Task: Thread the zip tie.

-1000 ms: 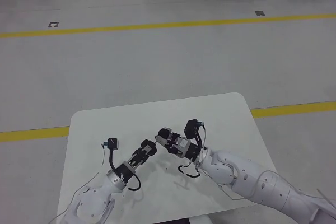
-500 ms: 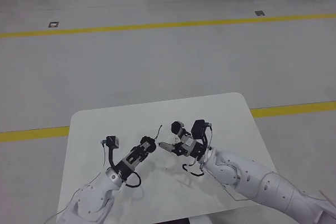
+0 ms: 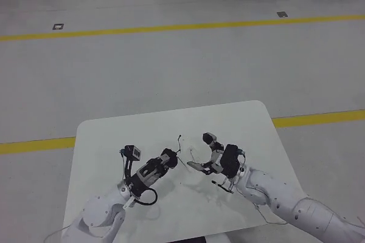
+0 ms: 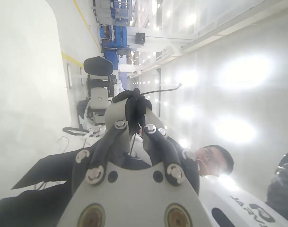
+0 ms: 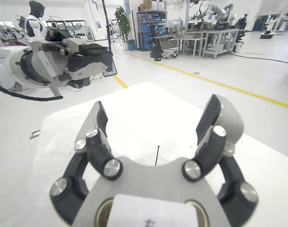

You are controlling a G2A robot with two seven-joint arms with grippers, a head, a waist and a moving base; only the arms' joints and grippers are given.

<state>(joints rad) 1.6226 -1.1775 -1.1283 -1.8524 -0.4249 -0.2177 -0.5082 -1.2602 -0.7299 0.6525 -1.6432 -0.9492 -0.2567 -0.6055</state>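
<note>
My left tool (image 3: pixel 170 157) is clenched on the zip tie (image 3: pixel 178 144) and holds it in the air above the table (image 3: pixel 109 140). My right tool (image 3: pixel 201 152) is released, its two jaws spread wide with nothing between them. It sits just beside the left one, apart from it. The next move, as I judge it, turns on this: the tie lies to the left of my right tool, and its free length rises steeply out of my left tool's tips, so its long axis stands closer to upright than flat. My right tool's gap looks across the table, not up along that line. It is the only free tool and it is near, so I think it must turn toward the strap before closing. In the left wrist view the zip tie (image 4: pixel 163 91) is a thin black strap, gently bowed, with a small nub at its far tip and a darker bunch where my tool pinches it. From the right wrist it is one slim dark line (image 5: pixel 105 12) that seems to bend into a small loop at the grip, though I cannot be sure.
</note>
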